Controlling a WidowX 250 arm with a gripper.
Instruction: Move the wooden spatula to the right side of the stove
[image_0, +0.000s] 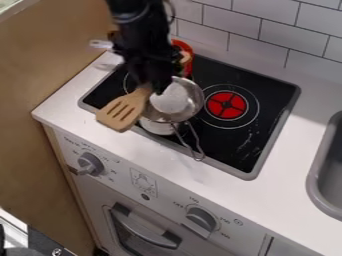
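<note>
We see a white bench (280, 200) with a black stove top (270, 90) set into it, framed by a grey edge. On the stove's left half we see a metal pan (196, 97), its wire handle pointing to the front, and a white round thing (157, 127) partly hidden inside it. A red object (188, 52) stands near the back edge. We find a grey sink (314, 185) let into the bench at the right.

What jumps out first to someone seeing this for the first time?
Probably the bright red burner disc glowing against the black stovetop. Next, the black robot arm coming down from the top edge, over a wooden spatula whose slotted head reaches past the stovetop's front left edge. Just right of the spatula sits a shiny metal pan.
</note>
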